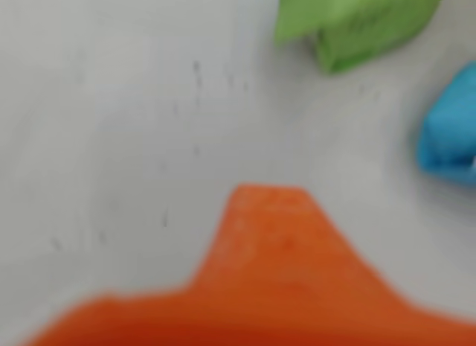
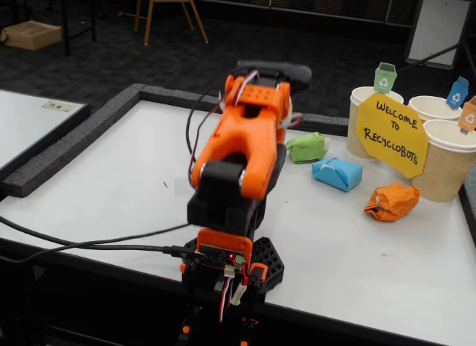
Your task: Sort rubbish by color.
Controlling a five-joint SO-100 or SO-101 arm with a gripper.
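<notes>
In the fixed view three crumpled paper wads lie on the white table to the right of my orange arm [image 2: 242, 149]: a green wad [image 2: 307, 146], a light blue wad [image 2: 337, 173] and an orange wad [image 2: 392, 202]. The wrist view is blurred. It shows the green wad [image 1: 349, 22] at the top and the blue wad [image 1: 452, 134] at the right edge, both lying free. One orange finger [image 1: 271, 234] rises from the bottom edge over bare table, touching nothing. The other finger is out of view, and in the fixed view the arm hides the jaws.
Three beige ribbed paper cups stand at the back right: one with a green tag [image 2: 385, 74], one with a blue tag [image 2: 433, 108], one with an orange tag [image 2: 446, 164]. A yellow sign [image 2: 392, 135] leans against them. Grey foam edging [image 2: 67, 149] borders the table's left side.
</notes>
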